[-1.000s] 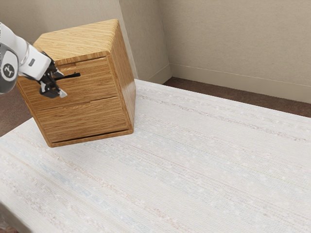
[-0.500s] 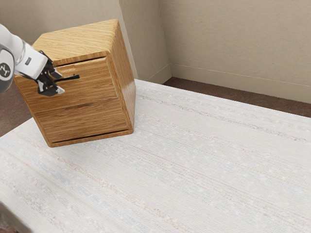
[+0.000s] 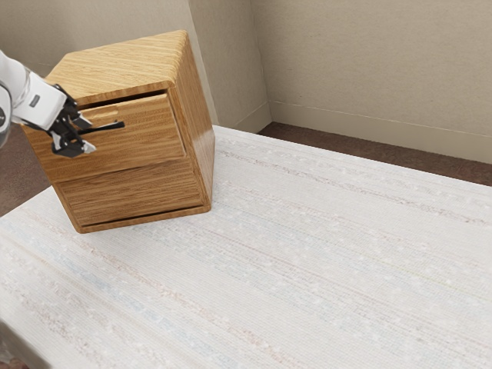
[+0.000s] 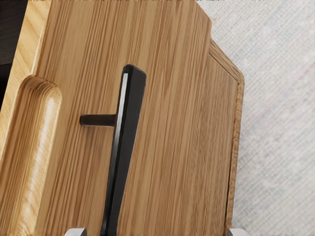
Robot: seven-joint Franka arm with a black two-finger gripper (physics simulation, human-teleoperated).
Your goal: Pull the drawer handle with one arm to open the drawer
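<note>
Drawer (image 3: 127,134): upper one of wooden cabinet (image 3: 154,61), partly out, at exterior view's left end of table (image 3: 307,254). Black handle (image 4: 123,147) on front, tool (image 3: 77,132) right at it; cannot tell whether closed on bar or only around it. Risk: slipping off handle if hold weak or pull not straight; dragging whole cabinet if drawer jams. Against one second ago: drawer further out, gap above front wider, tool further toward exterior view's left, cabinet same place.

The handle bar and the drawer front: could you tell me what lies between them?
A short black post, joining the handle bar to the drawer front, shows in the wrist view.
</note>
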